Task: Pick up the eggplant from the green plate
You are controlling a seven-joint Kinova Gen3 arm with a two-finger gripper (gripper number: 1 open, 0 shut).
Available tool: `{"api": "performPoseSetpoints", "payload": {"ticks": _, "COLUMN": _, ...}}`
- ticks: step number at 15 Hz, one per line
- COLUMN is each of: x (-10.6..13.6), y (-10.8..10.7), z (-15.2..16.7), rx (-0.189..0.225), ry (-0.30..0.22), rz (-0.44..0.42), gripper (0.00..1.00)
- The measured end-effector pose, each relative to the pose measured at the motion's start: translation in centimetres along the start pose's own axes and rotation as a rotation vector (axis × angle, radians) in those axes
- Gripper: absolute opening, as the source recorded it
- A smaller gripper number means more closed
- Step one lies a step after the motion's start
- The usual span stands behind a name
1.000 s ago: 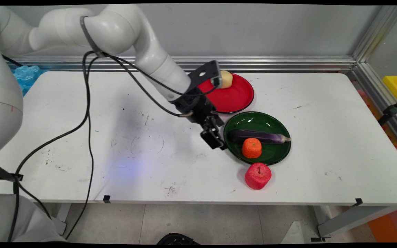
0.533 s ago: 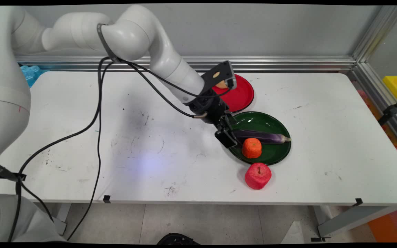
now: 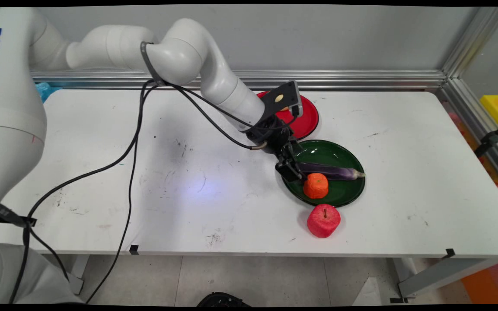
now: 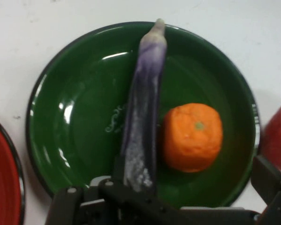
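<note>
My gripper (image 3: 293, 172) hangs low over the left end of the eggplant (image 3: 329, 171), its fingers spread wide; in the hand view one finger (image 4: 271, 180) sits out past the orange (image 4: 193, 137), and the eggplant's near end lies between them, not pinched. I see the eggplant lying across the green plate (image 3: 344, 196) with the orange touching it. The red apple (image 3: 323, 220) stands on the table (image 3: 404, 181) just beside the plate, and the red plate (image 3: 307, 119) sits behind
</note>
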Motion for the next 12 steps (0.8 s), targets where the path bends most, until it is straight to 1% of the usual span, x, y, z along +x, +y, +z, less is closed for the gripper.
{"api": "performPoseSetpoints", "payload": {"ticks": 5, "x": -0.1, "y": -1.6, "z": 1.7, "rx": 0.008, "ry": -0.006, "rz": 0.073, "gripper": 1.00}}
{"api": "performPoseSetpoints", "payload": {"ticks": 12, "x": -0.4, "y": -2.9, "z": 3.6, "rx": 0.020, "ry": -0.011, "rz": 0.120, "gripper": 1.00}}
